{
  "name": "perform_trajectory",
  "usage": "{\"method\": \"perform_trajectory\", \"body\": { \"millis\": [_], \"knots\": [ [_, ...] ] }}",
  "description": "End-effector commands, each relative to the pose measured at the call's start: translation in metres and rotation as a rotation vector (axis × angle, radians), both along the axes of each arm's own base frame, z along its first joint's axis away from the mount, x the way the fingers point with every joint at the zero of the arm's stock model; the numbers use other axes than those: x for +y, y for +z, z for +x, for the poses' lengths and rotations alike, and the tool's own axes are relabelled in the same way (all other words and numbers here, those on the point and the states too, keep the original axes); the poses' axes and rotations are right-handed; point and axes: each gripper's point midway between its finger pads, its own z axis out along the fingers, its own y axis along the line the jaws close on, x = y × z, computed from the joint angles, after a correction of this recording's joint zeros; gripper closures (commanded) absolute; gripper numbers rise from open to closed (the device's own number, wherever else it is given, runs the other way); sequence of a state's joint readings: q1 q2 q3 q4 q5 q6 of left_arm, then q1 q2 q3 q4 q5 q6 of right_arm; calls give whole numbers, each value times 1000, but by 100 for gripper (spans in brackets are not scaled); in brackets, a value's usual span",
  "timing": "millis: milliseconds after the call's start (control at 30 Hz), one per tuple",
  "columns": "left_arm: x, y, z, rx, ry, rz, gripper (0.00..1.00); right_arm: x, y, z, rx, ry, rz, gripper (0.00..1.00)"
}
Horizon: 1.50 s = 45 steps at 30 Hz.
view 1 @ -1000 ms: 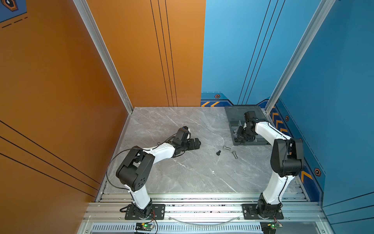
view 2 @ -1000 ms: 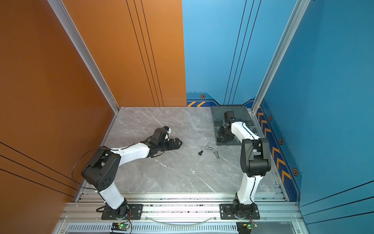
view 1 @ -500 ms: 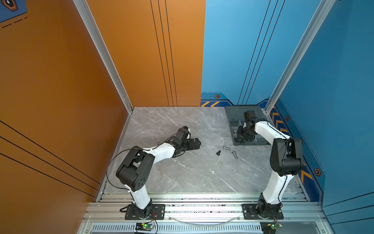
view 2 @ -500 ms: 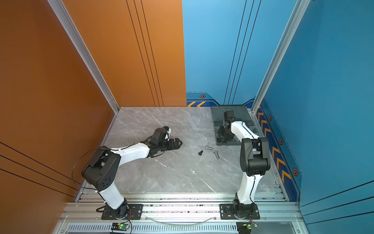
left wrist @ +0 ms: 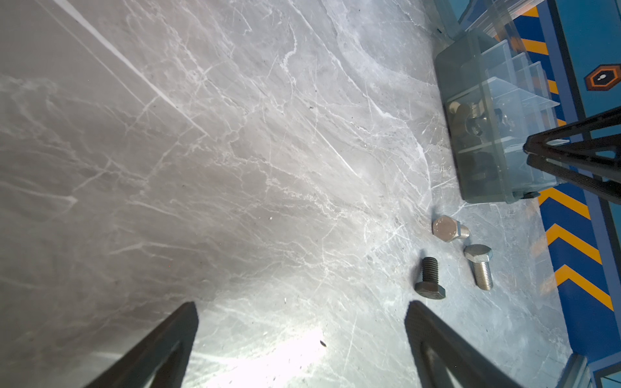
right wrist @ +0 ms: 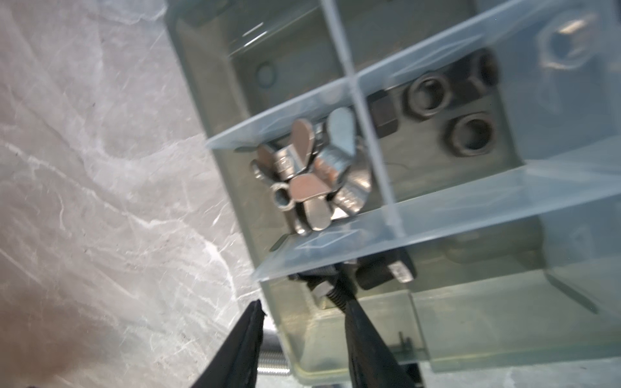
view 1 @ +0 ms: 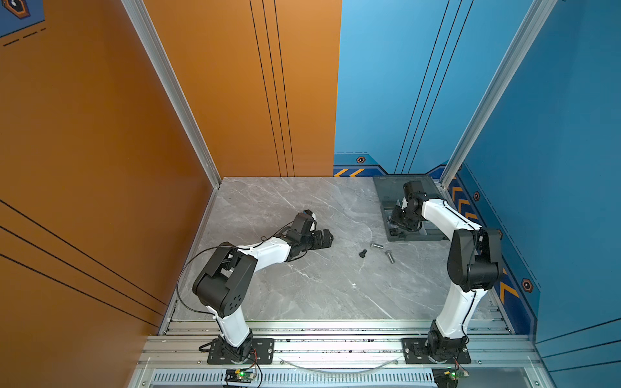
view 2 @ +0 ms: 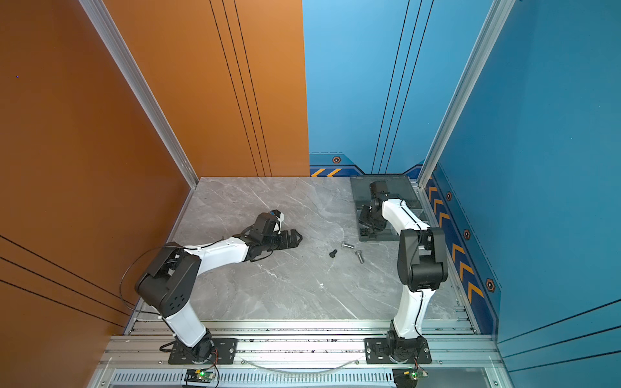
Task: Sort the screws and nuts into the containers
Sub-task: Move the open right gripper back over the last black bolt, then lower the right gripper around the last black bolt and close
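The left gripper [view 1: 324, 239] lies low over the grey marbled table [view 1: 302, 289], its jaws spread wide and empty. The right gripper [right wrist: 300, 302] hangs at the near corner of the smoky organizer box [view 1: 420, 239], jaws partly apart and gripping nothing, one finger outside the box wall and one inside. Likely risks: a closing finger could nudge a loose screw and send it rolling, and the straddling right fingers could snag the wall and drag the box. One black screw [view 1: 362, 253] and two silver screws [view 1: 376, 245] rest on the table between the grippers, apart from the left fingertips. More black screws [right wrist: 336, 295] lie just beside the right inner finger, with wing nuts [right wrist: 302, 174] and black nuts [right wrist: 447, 111] in compartments beyond
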State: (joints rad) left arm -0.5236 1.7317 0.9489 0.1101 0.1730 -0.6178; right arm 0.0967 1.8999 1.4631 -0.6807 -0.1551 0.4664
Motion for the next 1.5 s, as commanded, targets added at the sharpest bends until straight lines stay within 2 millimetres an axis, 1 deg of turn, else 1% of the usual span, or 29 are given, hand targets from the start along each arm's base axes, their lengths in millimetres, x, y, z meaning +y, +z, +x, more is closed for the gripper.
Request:
{"method": "perform_trajectory", "body": {
  "millis": [0,133,300,467,600,767,967,1467],
  "knots": [
    [6,13,0,-25,8,-21,2,30,25,-19,-12,97,12,56],
    [13,12,-2,-20,20,-28,2,57,21,-43,29,85,7,55],
    [18,12,-3,-15,21,-31,2,92,3,-72,58,41,10,54],
    [18,10,-6,-10,6,-35,2,121,-21,-88,101,25,5,53],
    [20,8,-8,-10,4,-36,2,135,-38,-93,128,19,-3,52],
    [25,7,-11,-12,10,-40,2,143,-48,-92,141,24,-12,50],
    [29,7,-13,-15,17,-42,2,137,-53,-95,152,15,-50,50],
    [29,4,-11,-7,13,-49,2,138,-72,-100,197,25,-82,50]
  ]
}}
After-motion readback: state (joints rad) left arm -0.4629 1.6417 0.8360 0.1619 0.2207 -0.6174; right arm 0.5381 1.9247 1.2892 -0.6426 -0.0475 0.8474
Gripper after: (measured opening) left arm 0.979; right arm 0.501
